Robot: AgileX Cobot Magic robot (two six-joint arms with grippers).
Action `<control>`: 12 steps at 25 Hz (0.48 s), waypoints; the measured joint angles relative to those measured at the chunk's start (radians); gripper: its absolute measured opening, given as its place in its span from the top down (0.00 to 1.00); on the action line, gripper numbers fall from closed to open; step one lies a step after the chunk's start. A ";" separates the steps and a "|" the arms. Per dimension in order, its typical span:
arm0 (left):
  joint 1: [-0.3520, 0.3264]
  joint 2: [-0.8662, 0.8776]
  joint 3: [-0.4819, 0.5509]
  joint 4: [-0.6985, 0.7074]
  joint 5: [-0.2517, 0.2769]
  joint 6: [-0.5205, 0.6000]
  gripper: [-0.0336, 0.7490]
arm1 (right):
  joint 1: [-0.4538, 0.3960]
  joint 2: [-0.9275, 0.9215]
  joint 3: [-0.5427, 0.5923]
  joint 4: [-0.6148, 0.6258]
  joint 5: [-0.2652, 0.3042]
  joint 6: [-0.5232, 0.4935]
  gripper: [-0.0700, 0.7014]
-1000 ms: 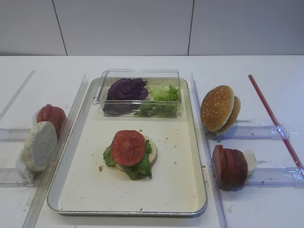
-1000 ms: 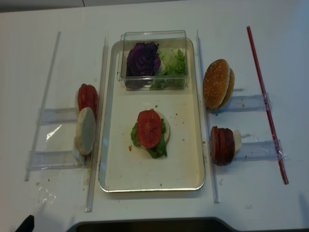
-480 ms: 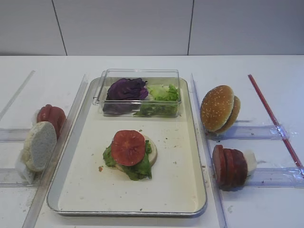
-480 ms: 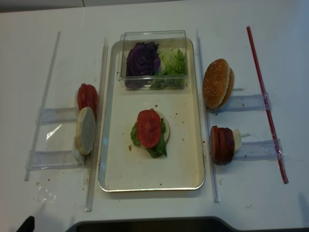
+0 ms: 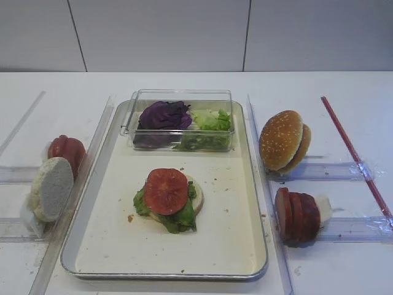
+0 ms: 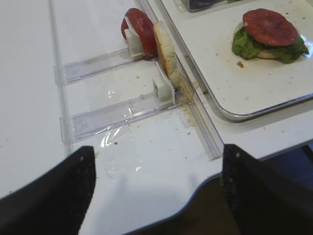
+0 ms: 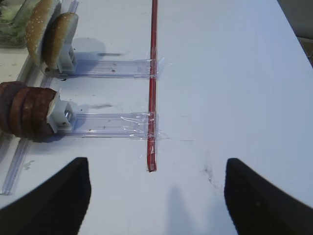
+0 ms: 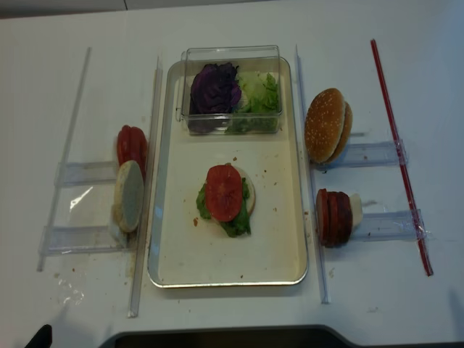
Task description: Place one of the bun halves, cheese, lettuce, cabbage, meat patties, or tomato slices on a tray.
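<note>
- Two grippers stand wide apart and hold nothing: the left gripper (image 6: 156, 196) is over the table edge, the right gripper (image 7: 156, 196) over bare table near the red strip (image 7: 153, 83).
- On the tray (image 5: 239, 246) lies a pale bun (image 5: 195, 195) with lettuce (image 5: 178, 218) and one tomato slice (image 5: 166, 190) on top.
- Behind it, a clear box (image 5: 181, 120) holds cabbage (image 5: 163, 115).
- Patties (image 5: 298, 215) and seeded buns (image 5: 282, 140) stand in racks right of the tray.
- Nothing on the table has moved since the earlier pictures.
</note>
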 joint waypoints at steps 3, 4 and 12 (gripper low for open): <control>0.000 0.000 0.001 0.000 0.000 0.000 0.33 | 0.000 0.000 0.000 0.000 -0.002 0.000 0.16; 0.000 0.000 0.001 0.000 0.000 0.000 0.33 | 0.000 0.000 0.000 0.000 -0.002 0.000 0.16; 0.004 0.000 0.001 0.000 0.000 0.000 0.33 | 0.000 0.000 0.000 0.000 -0.002 0.000 0.16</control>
